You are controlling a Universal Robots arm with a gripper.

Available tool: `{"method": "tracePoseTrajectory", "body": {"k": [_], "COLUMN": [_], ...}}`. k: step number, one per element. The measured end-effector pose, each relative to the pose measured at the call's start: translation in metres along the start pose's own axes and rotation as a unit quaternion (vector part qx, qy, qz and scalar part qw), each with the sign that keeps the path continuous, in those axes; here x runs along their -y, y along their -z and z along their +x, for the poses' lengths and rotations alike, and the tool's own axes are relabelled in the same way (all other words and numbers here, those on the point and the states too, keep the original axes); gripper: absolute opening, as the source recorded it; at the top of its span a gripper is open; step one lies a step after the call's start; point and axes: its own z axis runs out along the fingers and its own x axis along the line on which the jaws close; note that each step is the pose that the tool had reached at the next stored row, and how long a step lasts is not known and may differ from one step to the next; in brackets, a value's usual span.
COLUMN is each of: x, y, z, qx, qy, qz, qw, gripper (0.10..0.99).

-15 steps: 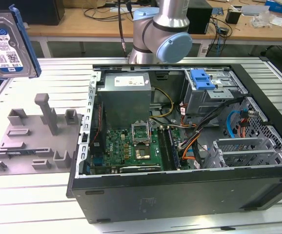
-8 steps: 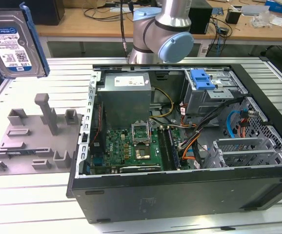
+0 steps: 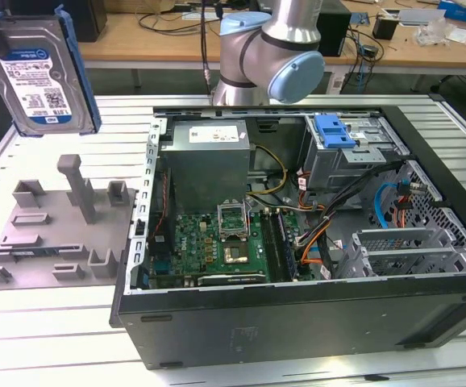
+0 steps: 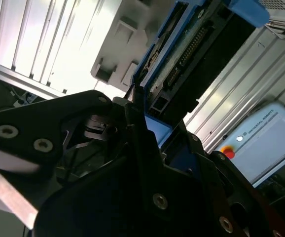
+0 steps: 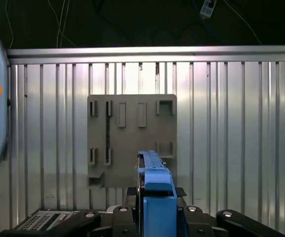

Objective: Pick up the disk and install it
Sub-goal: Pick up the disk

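Disk [image 3: 43, 72], a flat rectangular silver metal hard drive with a white-and-blue label and a blue plastic frame along its edges, hangs in the air at the exterior view's upper left, above the matte grey plastic fixture [image 3: 64, 230] with upright posts. In both wrist views the black metal pincer [image 5: 156, 212] [image 4: 157, 126] is clamped on its blue-framed end. The fixture lies on the ribbed silver aluminium tabletop [image 3: 56, 339], beside the open black metal computer case [image 3: 297, 330], whose grey drive cage [image 3: 354, 157] carries a blue plastic latch.
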Motion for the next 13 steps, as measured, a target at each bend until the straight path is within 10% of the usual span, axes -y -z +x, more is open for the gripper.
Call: {"method": "tracePoseTrajectory", "body": {"k": [13], "x": [0.0558], "y": [0.0014], "z": [0.0367], "qx": [0.0000], "qy": [0.000], "qz": [-0.0013], "qw": [1.0000], "gripper": [0.369]}}
